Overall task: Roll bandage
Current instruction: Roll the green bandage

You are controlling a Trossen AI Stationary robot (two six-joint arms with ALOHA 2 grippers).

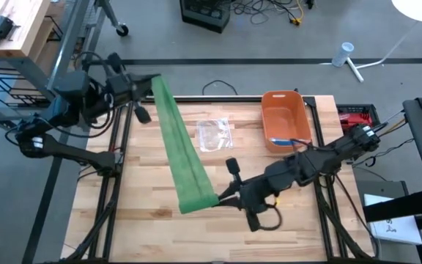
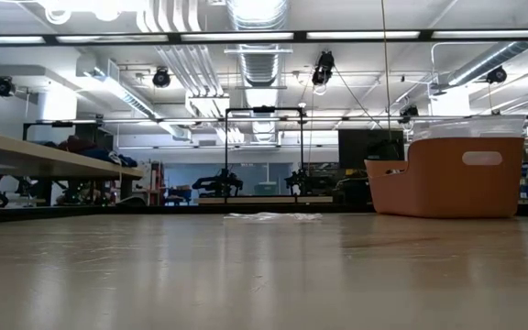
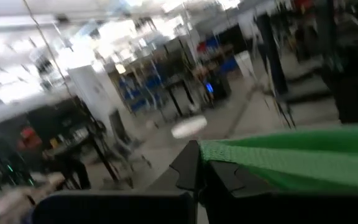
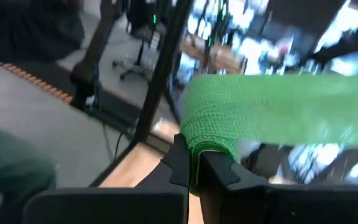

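A long green bandage (image 1: 182,147) stretches as a flat strip above the wooden table (image 1: 145,220), from the far left corner to the middle near side. My left gripper (image 1: 151,82) is shut on its far end beyond the table's far left corner. My right gripper (image 1: 218,198) is shut on its near end, where the strip is bunched or wound into a thicker wad (image 4: 211,134). The low view shows neither the bandage nor either gripper. My left gripper pinches the bandage's far end (image 3: 211,151) between its two fingers, which lie roughly level. The strip (image 3: 303,162) runs away from the fingers, flat and lifted clear of the table. My right gripper pinches the bandage's near end at the thick wad (image 4: 209,149) between its two fingers, coming about level from the table's right side. The strip (image 4: 291,118) leaves the wad flat and drawn out, clear of the table.
An orange bin (image 1: 284,117) stands at the far right of the table, also seen in the low view (image 2: 452,179). A clear plastic wrapper (image 1: 215,134) lies on the table between the bandage and the bin. Bare wood lies at the near left.
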